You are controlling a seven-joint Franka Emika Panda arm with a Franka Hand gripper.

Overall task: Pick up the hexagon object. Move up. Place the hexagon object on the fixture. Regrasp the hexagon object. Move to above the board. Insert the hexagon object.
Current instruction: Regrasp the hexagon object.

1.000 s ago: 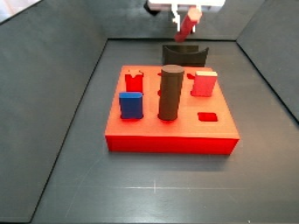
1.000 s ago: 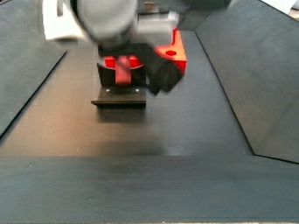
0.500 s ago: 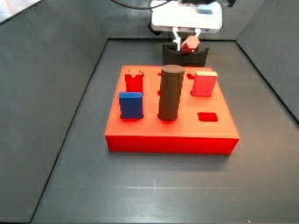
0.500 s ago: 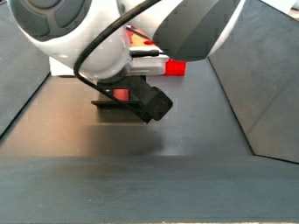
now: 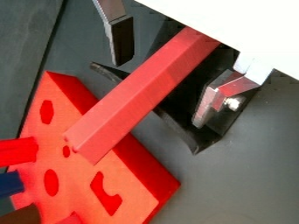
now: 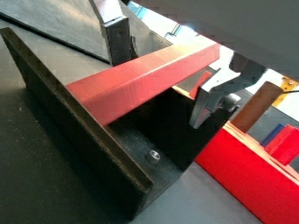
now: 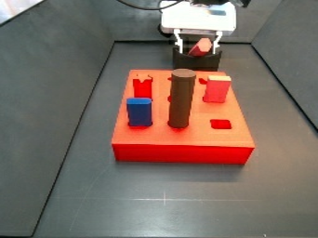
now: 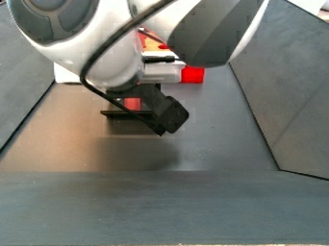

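The hexagon object (image 5: pixel 135 96), a long slim red bar, lies across the dark fixture (image 6: pixel 70 131) in both wrist views. My gripper (image 5: pixel 163 80) is open around it. The silver fingers (image 5: pixel 121 35) stand a little off the bar on either side, with gaps showing. In a side view the gripper (image 7: pixel 200 46) sits low at the far end of the floor. Its fingers are spread around the bar's red end (image 7: pixel 202 44), just above the fixture (image 7: pixel 199 63). The red board (image 7: pixel 187 139) lies in front of the fixture. In a side view the arm's bulk hides most of the bar, and only a red patch of it shows above the fixture's base (image 8: pixel 129 113).
On the board stand a tall dark cylinder (image 7: pixel 181 98), a blue block (image 7: pixel 139 112), a pale red block (image 7: pixel 217 88) and a short red notched peg (image 7: pixel 141 86). A small recessed hole (image 7: pixel 221 124) lies near its right edge. Sloping dark walls enclose the floor.
The gripper came down from high above the fixture with the bar. In the last half second its fingers spread apart and let go of the bar, which now rests on the fixture.
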